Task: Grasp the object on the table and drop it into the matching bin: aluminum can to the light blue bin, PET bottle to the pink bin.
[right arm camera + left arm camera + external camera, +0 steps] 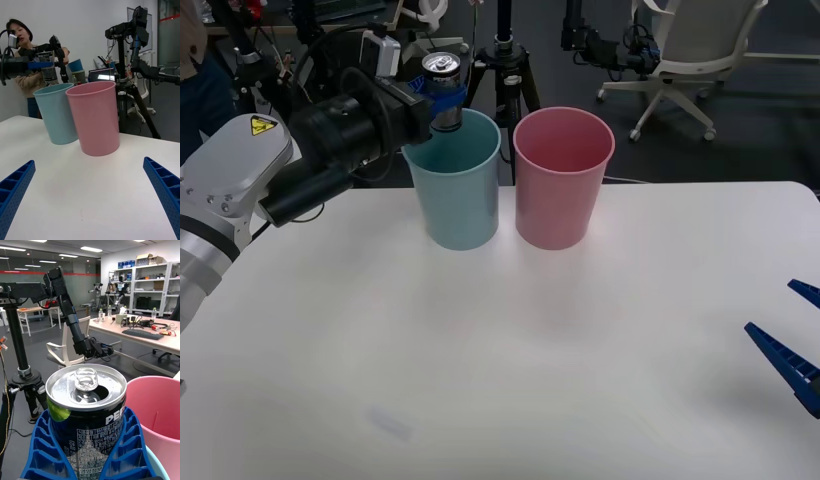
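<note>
Nearest the robot, the right end effector [795,345] is held well above the wide white worktop [510,350] at its right side, its blue ribbed fingers [165,187] spread apart and holding nothing. Beyond a bare stretch of worktop stand two tall tapered plastic buckets, rims nearly touching: the pale blue bin [455,185] on the left and the pink bin [562,175] on the right. Above the blue bin's far-left rim, the left end effector [442,105] is clamped around the small dark silvery-grey aluminium can [443,88], upright with its shiny pull-tab top [86,380] showing; the left wrist view has the blue fingers [129,444] cupping the can's wall just under the top rim. The can is probably light, thin-walled and smooth, so a hard squeeze could dent it and a loose one let it slip; a grip around the mid-body seems soundest. The blue bin's mouth is far wider than the can, though the can looks to sit close to the rim rather than over the centre, and the pink rim lies just beside.
</note>
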{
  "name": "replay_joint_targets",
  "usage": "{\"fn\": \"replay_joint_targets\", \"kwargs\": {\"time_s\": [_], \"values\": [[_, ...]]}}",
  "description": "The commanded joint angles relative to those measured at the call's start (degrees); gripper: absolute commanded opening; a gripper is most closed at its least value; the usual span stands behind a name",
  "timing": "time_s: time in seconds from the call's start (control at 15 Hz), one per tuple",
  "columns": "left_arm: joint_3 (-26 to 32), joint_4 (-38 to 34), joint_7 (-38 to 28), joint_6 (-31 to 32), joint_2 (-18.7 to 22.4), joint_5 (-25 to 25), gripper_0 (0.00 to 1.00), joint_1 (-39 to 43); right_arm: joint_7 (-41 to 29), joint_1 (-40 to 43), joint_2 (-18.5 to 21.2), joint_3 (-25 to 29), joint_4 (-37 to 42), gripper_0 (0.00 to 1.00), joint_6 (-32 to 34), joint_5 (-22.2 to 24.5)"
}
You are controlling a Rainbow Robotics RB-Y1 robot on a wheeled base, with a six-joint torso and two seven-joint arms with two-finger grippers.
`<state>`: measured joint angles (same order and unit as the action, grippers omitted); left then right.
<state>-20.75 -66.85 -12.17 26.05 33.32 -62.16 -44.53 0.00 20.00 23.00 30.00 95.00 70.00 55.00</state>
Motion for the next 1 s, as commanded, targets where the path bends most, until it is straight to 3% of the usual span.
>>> {"fn": "replay_joint_targets", "kwargs": {"time_s": [0.07, 0.27, 0.33, 0.4, 0.47, 0.53, 1.0], "values": [[0.0, 0.1, -0.3, 0.1, -0.2, -0.2, 0.00, -0.1, 0.0, 0.0, 0.0, 0.0, 0.0, 1.00, 0.0, 0.0], [0.0, 0.1, -0.7, 0.1, -0.2, 0.1, 0.00, -0.2, 0.0, 0.0, 0.0, 0.0, 0.0, 1.00, 0.0, 0.0], [0.0, 0.0, -0.7, 0.1, -0.2, 0.2, 0.05, -0.2, 0.0, 0.0, 0.0, 0.0, 0.0, 1.00, 0.0, 0.0], [0.0, 0.1, -0.3, -0.1, -0.2, 0.5, 0.40, -0.2, 0.0, 0.0, 0.0, 0.0, 0.0, 1.00, 0.0, 0.0], [0.0, 0.0, 0.0, -0.2, -0.2, 0.5, 0.88, -0.2, 0.0, 0.0, 0.0, 0.0, 0.0, 1.00, 0.0, 0.0], [0.0, 0.0, 0.7, -0.3, -0.2, 0.5, 1.00, -0.3, 0.0, 0.0, 0.0, 0.0, 0.0, 1.00, 0.0, 0.0], [0.0, 0.0, 1.8, -0.4, -0.2, 1.1, 1.00, -0.3, 0.0, 0.0, 0.0, 0.0, 0.0, 1.00, 0.0, 0.0]]}}
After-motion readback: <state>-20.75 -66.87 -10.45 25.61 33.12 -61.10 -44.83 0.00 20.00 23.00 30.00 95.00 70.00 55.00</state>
